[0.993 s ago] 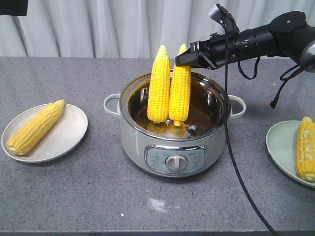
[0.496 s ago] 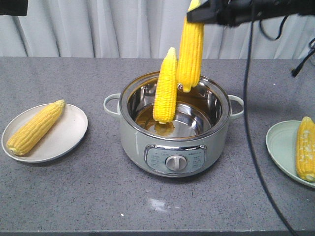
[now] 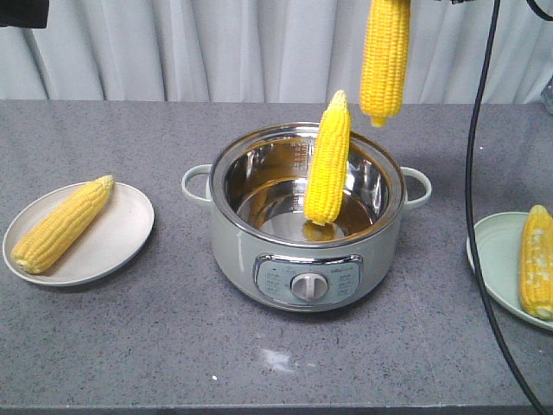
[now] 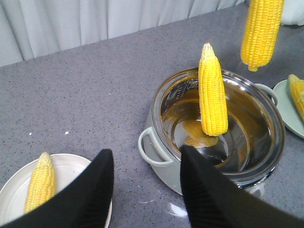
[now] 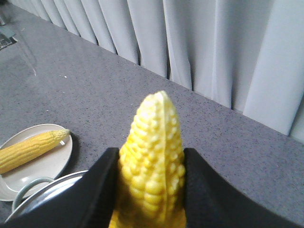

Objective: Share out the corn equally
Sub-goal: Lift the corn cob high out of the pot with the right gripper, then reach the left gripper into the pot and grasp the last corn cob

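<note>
Corn cob (image 3: 328, 160) standing in pot (image 3: 246, 255)

The pot (image 3: 238, 251) is seen with a mirror-polished metal inside and a smooth, pale outer shell of soft sheen. The desk (image 3: 130, 346) is finished in grey speckled, matt, stone-like material, while the upper corn (image 3: 384, 60) is covered with bumpy, slightly glossy kernels.
</note>
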Robot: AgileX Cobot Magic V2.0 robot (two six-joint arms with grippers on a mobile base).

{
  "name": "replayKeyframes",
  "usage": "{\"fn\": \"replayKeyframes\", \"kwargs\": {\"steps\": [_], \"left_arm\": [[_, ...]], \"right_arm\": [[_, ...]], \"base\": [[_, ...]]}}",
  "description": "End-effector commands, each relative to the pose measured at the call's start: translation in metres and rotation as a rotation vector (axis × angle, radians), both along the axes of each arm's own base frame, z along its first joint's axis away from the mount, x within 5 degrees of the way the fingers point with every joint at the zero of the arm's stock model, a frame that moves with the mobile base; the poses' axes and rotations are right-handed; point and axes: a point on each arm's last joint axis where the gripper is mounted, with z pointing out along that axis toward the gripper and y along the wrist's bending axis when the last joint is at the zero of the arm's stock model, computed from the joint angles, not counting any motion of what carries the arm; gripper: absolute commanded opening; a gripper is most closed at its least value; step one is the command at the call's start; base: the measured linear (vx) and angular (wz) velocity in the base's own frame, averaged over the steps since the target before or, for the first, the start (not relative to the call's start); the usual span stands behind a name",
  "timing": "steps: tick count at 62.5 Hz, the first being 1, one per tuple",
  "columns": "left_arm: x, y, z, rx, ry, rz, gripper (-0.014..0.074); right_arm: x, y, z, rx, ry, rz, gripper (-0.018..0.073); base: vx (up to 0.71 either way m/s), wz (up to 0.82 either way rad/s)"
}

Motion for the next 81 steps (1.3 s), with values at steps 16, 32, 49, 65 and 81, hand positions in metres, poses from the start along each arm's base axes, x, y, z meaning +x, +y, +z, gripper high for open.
{"fn": "replayKeyframes", "kwargs": {"steps": [16,32,49,65,81], "left_arm": [[-0.003,-0.004,0.018,-0.093,-0.114,0.001,0.0330],[0.036,-0.034,0.014,-0.371,-0.123,-0.077,0.0330],[0.087,-0.107,0.001,-0.431,-0.163,-0.237,0.0356],[0.119,-0.161,-0.033,-0.239,-0.154,-0.295,0.0395],[0.140,-0.191,-0.083,-0.171,-0.006,-0.258,0.0484]], "right_arm": [[-0.030,-0.002,0.050,0.049,-0.151,-0.052,0.0101],[-0.096,-0.002,0.106,0.014,-0.298,-0.060,0.0101],[-0.176,-0.015,0.155,-0.136,-0.459,-0.246,0.0101],[-0.211,-0.026,0.170,-0.204,-0.495,-0.396,0.0101],[-0.216,-0.028,0.169,-0.219,-0.472,-0.409,0.0101]], "base": [[0.00,0.00],[0.00,0.00],[0.00,0.00],[0.00,0.00],[0.00,0.00]]}}
